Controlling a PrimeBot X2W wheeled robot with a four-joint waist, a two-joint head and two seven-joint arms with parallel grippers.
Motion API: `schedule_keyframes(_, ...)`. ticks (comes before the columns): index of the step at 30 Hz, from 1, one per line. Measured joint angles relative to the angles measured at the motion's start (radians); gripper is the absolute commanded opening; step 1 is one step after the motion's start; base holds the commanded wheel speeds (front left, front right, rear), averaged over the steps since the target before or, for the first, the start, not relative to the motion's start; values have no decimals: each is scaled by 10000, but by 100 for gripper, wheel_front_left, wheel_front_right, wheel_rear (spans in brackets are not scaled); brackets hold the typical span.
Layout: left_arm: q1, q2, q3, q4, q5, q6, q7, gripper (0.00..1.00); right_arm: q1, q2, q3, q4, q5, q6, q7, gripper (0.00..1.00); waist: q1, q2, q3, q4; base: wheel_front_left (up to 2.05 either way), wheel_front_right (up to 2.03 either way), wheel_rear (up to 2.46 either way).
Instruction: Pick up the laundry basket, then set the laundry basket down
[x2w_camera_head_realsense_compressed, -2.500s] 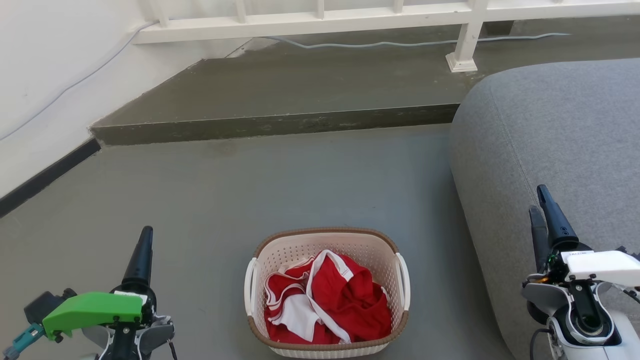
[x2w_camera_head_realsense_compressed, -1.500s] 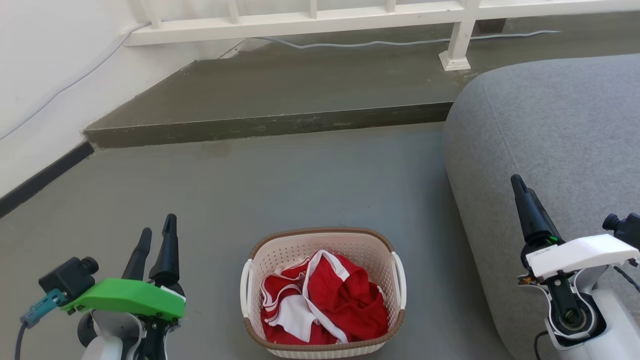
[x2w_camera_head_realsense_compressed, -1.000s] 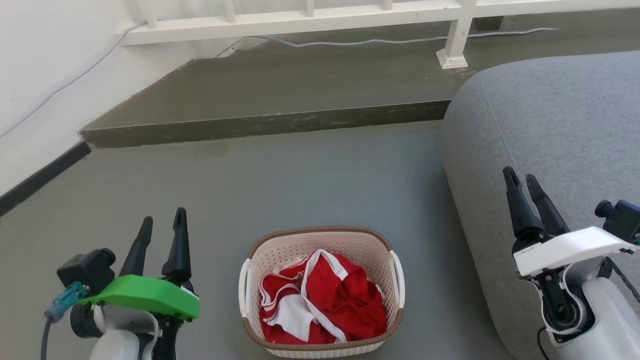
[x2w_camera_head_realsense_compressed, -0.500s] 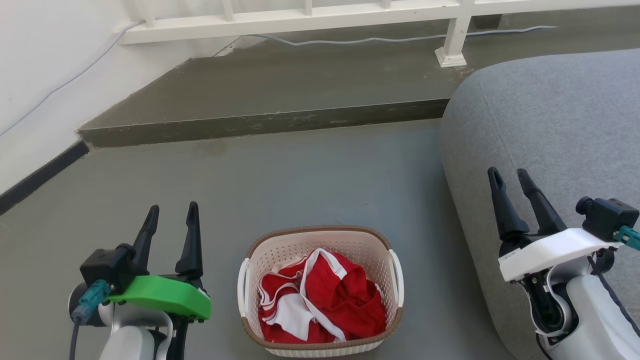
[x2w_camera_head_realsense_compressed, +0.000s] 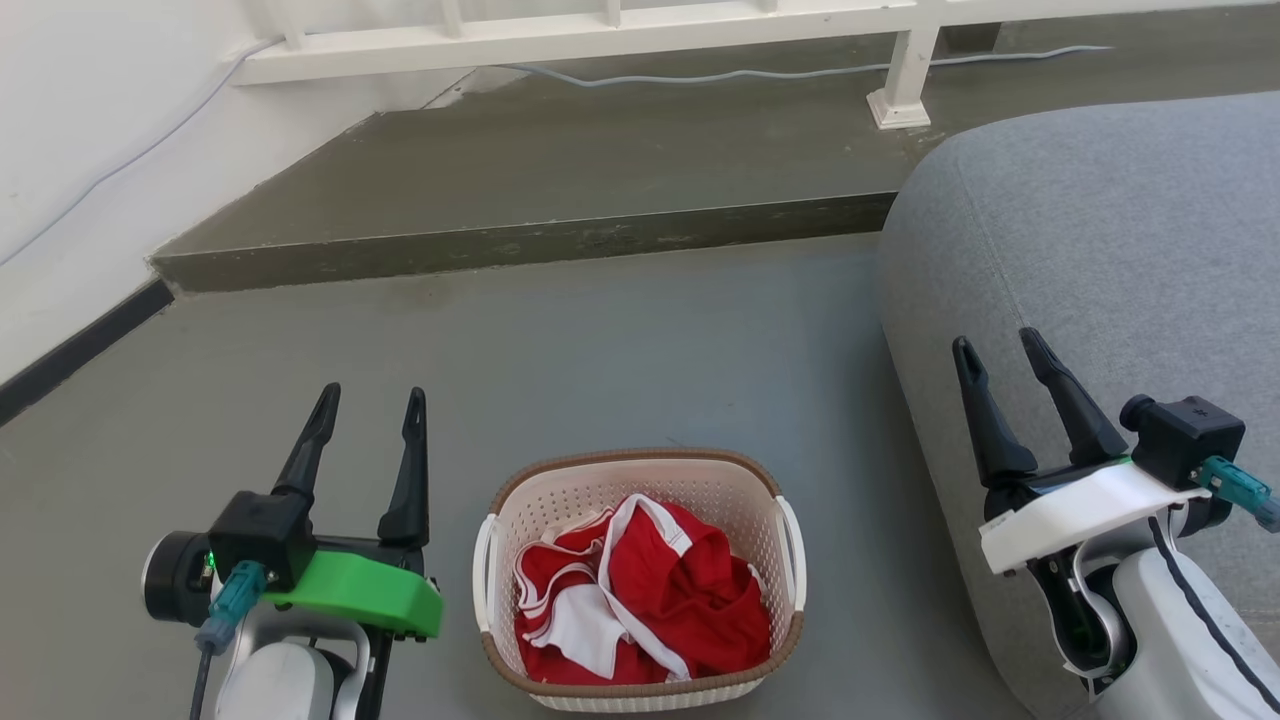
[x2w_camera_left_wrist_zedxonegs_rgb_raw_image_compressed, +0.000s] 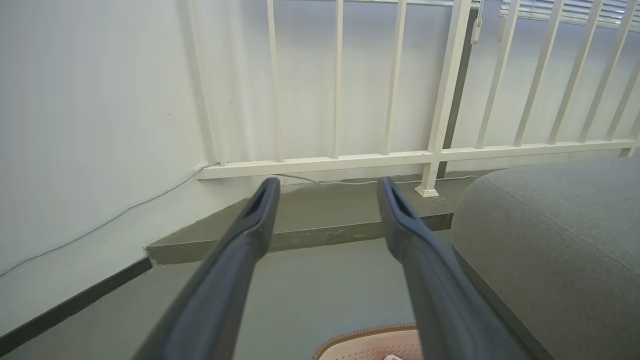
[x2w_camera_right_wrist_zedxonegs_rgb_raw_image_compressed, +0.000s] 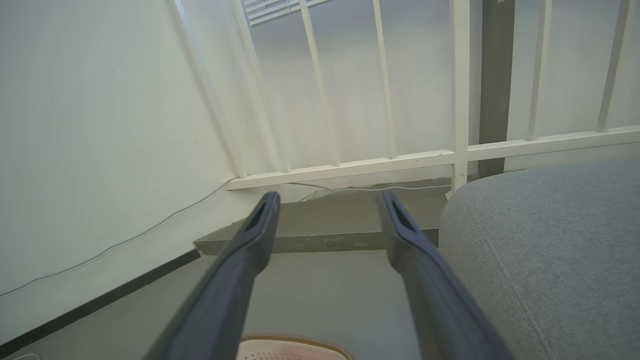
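The small cream-white perforated plastic laundry basket (x2w_camera_head_realsense_compressed: 632, 456) with the brown woven-look rim stands on the grey floor (x2w_camera_head_realsense_compressed: 600, 340), in front of the robot and between its two arms. Inside it lies a heap of red and white clothes (x2w_camera_head_realsense_compressed: 650, 600). The basket is in the same place as before; the small shift of the whole picture comes from the camera.

What changes is the arms. Some seconds ago each hand showed almost as one dark shape and stood further out from the basket. Now the left hand (x2w_camera_head_realsense_compressed: 372, 392) is to the left of the basket, near its far left corner, with both fingers spread wide and nothing between them. The right hand (x2w_camera_head_realsense_compressed: 995, 338) is on the right side of the basket, over the edge of the large grey fabric sofa (x2w_camera_head_realsense_compressed: 1100, 230), and it is also wide open and empty. Both hands have come closer to the basket, but neither touches it.

Each wrist view has the far rim of the basket at its bottom edge, so the fingers point over and beyond it.

I judge that this is the preparation for the pick-up: the hands are opened and turned, and they must next go down to the white side handles (x2w_camera_head_realsense_compressed: 795, 548).
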Motion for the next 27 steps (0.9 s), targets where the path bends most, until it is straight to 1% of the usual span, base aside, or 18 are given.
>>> schedule_keyframes(18, 1, -17, 44, 153, 8, -6, 0, 100, -40, 151, -280, 36, -226, 90, 0, 100, 0, 0, 93, -20, 0, 0, 0)
schedule_keyframes(27, 0, -21, 96, 104, 8, -4, 0, 100, -46, 184, -362, 115, -226, 167, 0, 100, 0, 0, 481, -84, 0, 0, 0)
